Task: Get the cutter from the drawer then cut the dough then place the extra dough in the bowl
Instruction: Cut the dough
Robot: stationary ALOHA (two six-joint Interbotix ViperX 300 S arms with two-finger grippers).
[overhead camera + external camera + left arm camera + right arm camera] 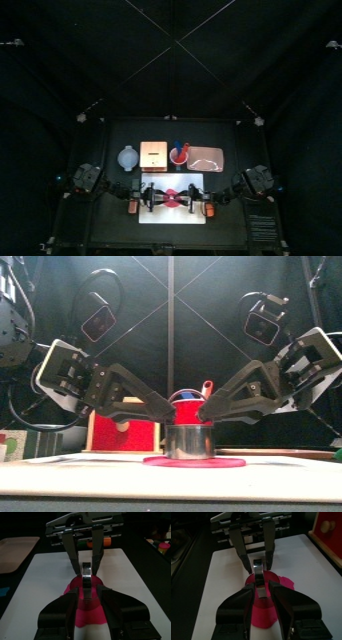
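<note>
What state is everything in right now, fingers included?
Cutter: upright on the dough, gripped from both sides.
Dough: flat on the board, under the cutter.
Left gripper: fingers shut on the cutter.
Right gripper: fingers shut on the cutter.
Bowl: looks empty.
Cup: upright beside the tray.

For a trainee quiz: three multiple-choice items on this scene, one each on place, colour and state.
1. The cutter stands: A in the drawer; B on the dough; C in the bowl.
2. The dough is: A pink; B green; C white.
3. The left gripper and right gripper are: A open; B shut on the cutter; C parked aside.
B: front view shows it on the disc. A: pink in the front view. B: wrist views show jaws pinching it.
</note>
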